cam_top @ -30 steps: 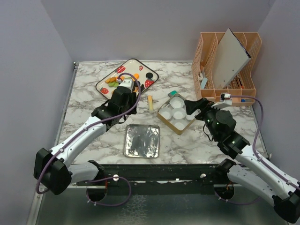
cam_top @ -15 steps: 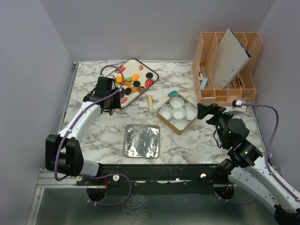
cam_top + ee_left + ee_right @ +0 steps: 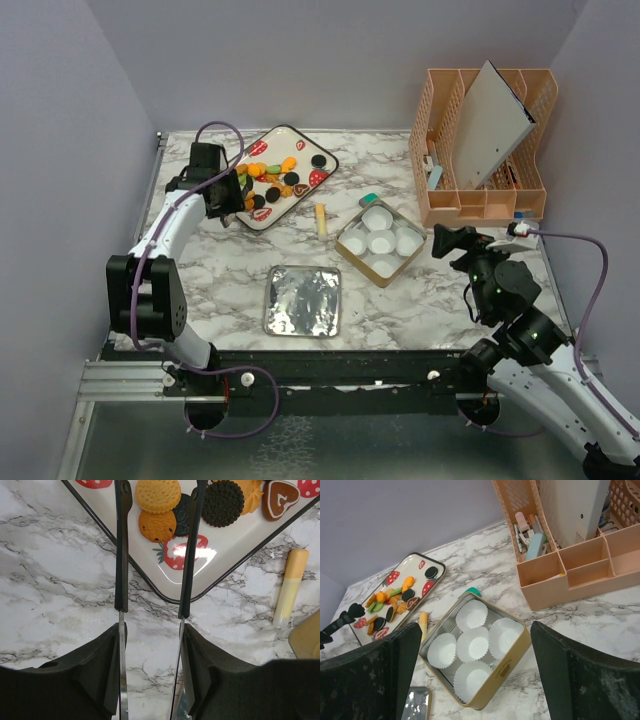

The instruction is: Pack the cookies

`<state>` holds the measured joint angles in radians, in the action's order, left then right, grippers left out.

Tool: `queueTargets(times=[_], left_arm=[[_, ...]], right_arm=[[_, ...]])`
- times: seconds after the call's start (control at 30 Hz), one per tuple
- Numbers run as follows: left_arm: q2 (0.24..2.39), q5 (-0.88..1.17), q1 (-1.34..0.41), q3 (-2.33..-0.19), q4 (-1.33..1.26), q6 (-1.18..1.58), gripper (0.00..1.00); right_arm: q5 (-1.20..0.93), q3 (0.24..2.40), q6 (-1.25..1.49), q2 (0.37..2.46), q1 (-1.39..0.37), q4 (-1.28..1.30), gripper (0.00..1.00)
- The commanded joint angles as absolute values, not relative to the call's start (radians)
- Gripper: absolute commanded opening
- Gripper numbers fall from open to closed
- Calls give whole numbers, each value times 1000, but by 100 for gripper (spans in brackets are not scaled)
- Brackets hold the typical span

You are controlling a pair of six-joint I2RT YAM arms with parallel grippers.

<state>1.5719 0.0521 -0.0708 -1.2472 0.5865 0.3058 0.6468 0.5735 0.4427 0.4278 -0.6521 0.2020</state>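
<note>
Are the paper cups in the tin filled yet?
Empty. All five cups in the tin show bare white bottoms; the cookies lie on the tray.

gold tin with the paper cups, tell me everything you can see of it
The gold tin is a square, shallow metal box with rounded corners, gold walls and a shiny inside, open with no lid on. It sits flat on the marble table, turned cornerwise to its edge. Five empty white pleated paper cups fill it. A teal object lies at its far corner.
</note>
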Motion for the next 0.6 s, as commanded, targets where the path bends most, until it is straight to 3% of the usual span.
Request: queueTargets(times=[0.0,0.57], left_arm=[[1624,69,-59,-1313,637,291,52],[1743,35,-48,-1394,667,264,55]], right_arm=[[692,557,430,413,-646,234,98],[709,550,437,400,-646,238,98]])
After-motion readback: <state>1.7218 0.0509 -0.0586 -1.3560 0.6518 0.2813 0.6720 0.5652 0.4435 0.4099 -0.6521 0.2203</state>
